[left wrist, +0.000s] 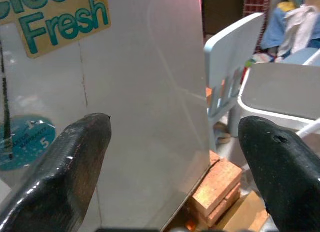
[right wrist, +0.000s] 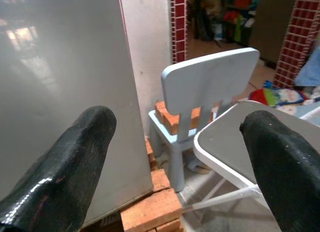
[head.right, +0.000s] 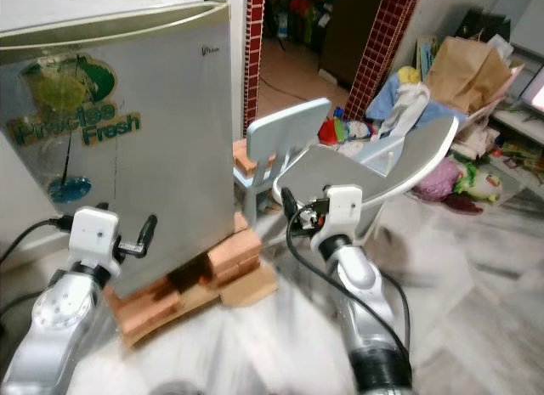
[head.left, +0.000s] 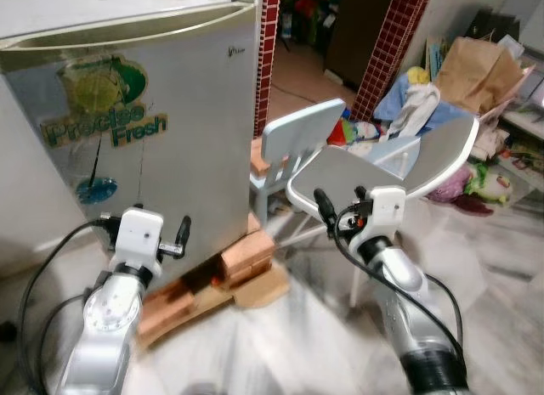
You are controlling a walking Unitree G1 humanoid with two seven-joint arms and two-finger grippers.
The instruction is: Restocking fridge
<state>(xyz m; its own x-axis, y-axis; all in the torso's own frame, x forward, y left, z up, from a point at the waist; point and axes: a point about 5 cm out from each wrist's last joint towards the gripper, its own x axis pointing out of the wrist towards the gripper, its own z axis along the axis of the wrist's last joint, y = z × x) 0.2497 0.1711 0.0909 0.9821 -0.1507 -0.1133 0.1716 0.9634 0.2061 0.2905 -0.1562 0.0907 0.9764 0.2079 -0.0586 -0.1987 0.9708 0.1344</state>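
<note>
fridge (head.left: 144,115) standing shut on bricks (head.left: 246,257) ahead-left, left gripper (left wrist: 175,157) hovering before its door, fingers wide, right gripper (right wrist: 175,157) facing blue chair (right wrist: 210,92), fingers wide

Lived-in home, cluttered room: small fridge (head.left: 144,115) w/ "Precise Fresh" sticker propped on bricks (head.left: 246,255), kid's light-blue chair (head.left: 297,140), grey folding chair (head.left: 357,170), clothes pile (head.left: 416,106), paper bag (head.left: 476,72), tiled red pillars (head.left: 391,42), marble-look floor (head.left: 493,251).
</note>
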